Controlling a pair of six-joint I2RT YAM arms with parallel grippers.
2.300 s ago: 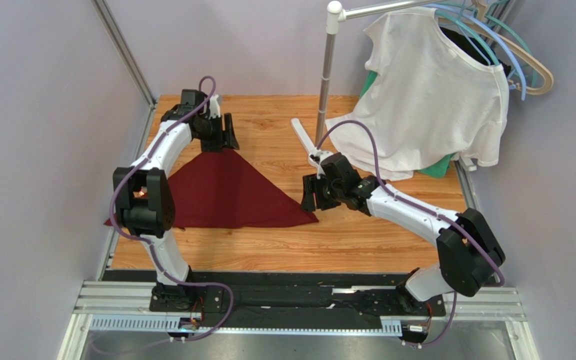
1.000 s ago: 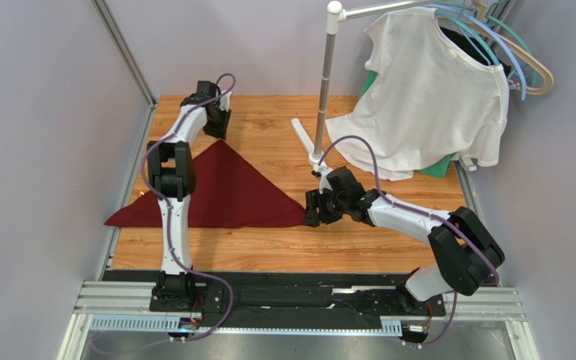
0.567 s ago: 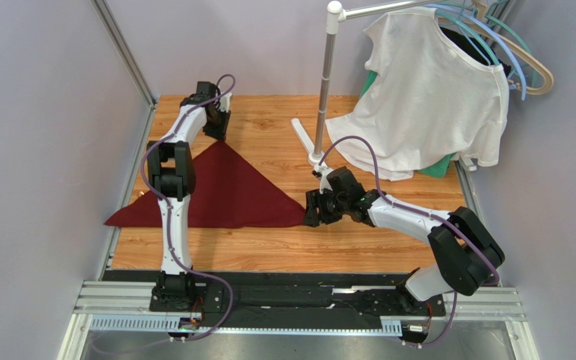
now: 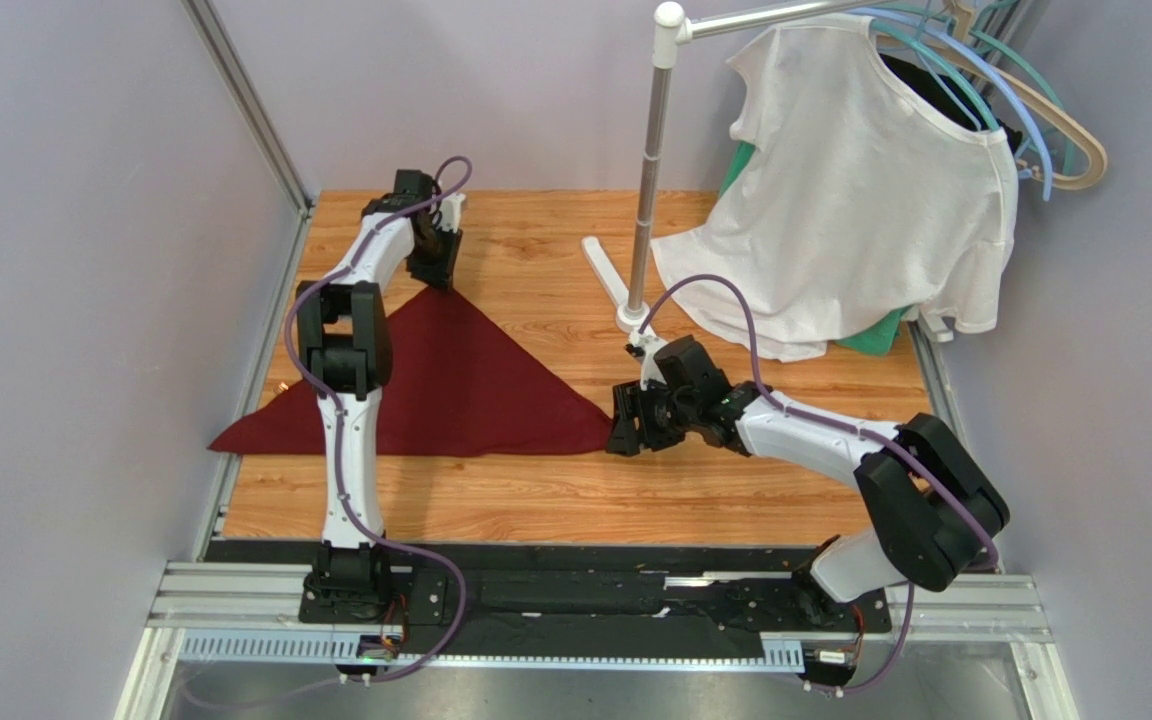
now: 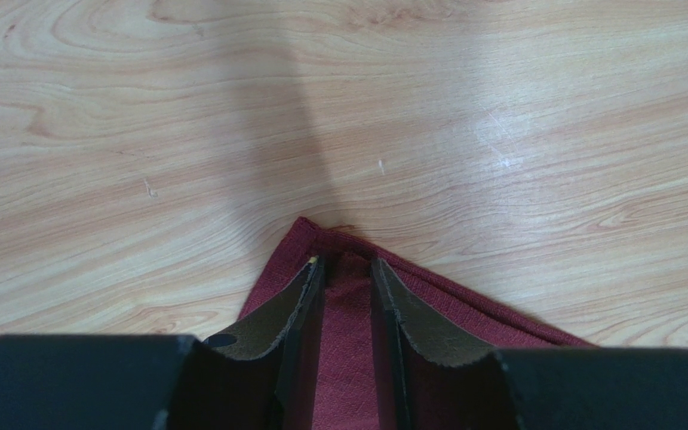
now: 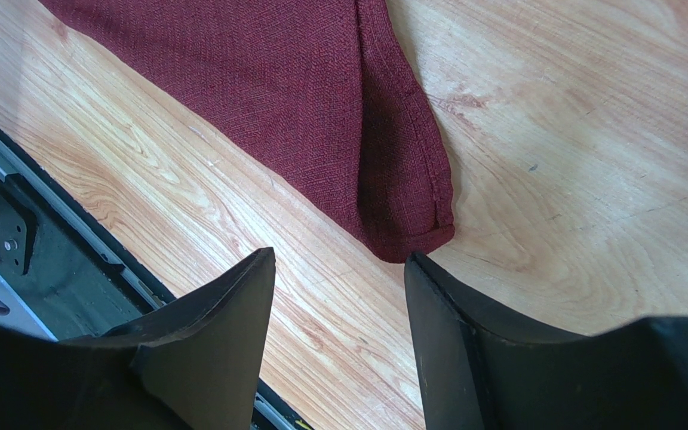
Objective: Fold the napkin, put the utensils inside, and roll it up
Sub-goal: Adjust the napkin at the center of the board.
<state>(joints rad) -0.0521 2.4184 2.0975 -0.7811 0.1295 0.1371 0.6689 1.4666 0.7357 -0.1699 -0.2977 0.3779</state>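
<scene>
Left arm (image 4: pixel 345 348) straightened; napkin (image 4: pixel 455 383) lies triangular.

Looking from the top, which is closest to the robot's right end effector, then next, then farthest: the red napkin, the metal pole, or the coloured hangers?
Starting from the right end effector:
1. napkin: its right corner lies just beside the open fingers, on their left.
2. metal pole: its foot stands a little farther back on the table.
3. hangers: high up in the far right corner.
</scene>
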